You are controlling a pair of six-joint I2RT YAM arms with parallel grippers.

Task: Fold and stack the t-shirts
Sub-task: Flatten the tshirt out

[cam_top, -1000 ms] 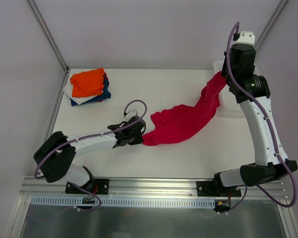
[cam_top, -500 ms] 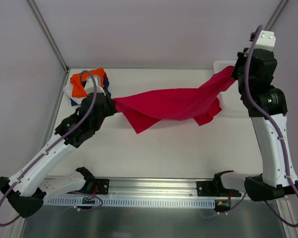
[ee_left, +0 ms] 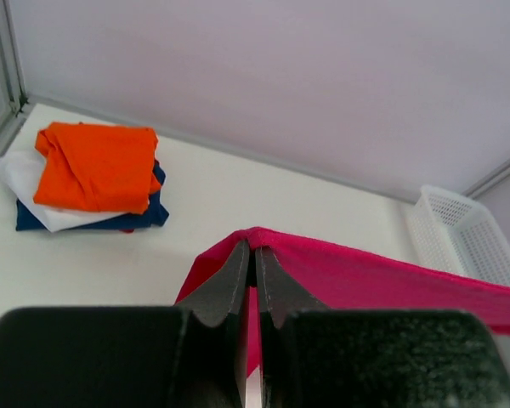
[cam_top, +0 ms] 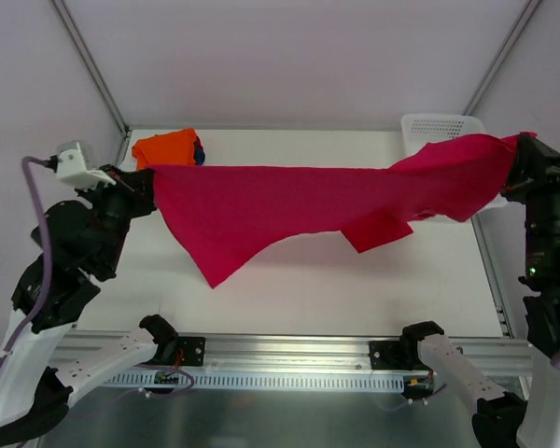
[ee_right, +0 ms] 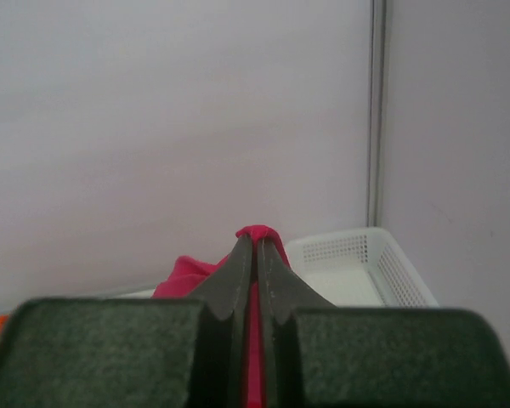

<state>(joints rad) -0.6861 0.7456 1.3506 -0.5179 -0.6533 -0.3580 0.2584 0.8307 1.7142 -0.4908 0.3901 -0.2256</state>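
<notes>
Basket (cam_top: 435,122) far right, partly hidden by red t-shirt (cam_top: 289,201) | left jaws, right jaws clamp its ends

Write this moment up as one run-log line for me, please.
left gripper: shut on crimson t-shirt | right gripper: shut on same shirt | crimson t-shirt: stretched aloft between both | folded stack: orange t-shirt on top

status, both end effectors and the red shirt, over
Left end effector shut on red shirt. Right end effector shut on its other end. Shirt spread mid-air. Folded stack far left, basket far right.
</notes>
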